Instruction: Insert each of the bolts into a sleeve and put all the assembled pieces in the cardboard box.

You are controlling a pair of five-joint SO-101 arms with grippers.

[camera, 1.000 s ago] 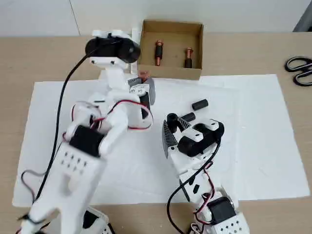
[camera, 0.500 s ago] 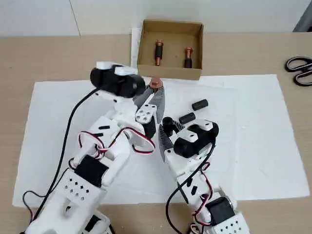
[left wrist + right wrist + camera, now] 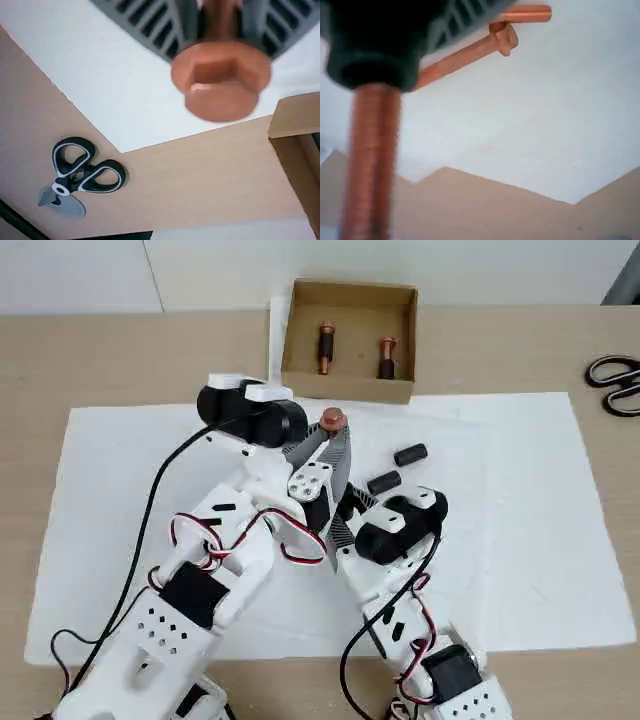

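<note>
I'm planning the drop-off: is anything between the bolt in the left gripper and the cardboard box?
Nothing visible. The bolt in the left gripper hangs just short of the cardboard box, only bare white paper between; the loose sleeves lie off to the right.

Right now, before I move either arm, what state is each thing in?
left gripper: jaws shut on a bolt, head outward
right gripper: jaws shut on a sleeve, copper thread sticking out of it
cardboard box: open, two assembled pieces inside
loose sleeves: two, empty, lying on the paper
loose bolts: two, bare, lying on the paper
scissors: open, on the table
</note>
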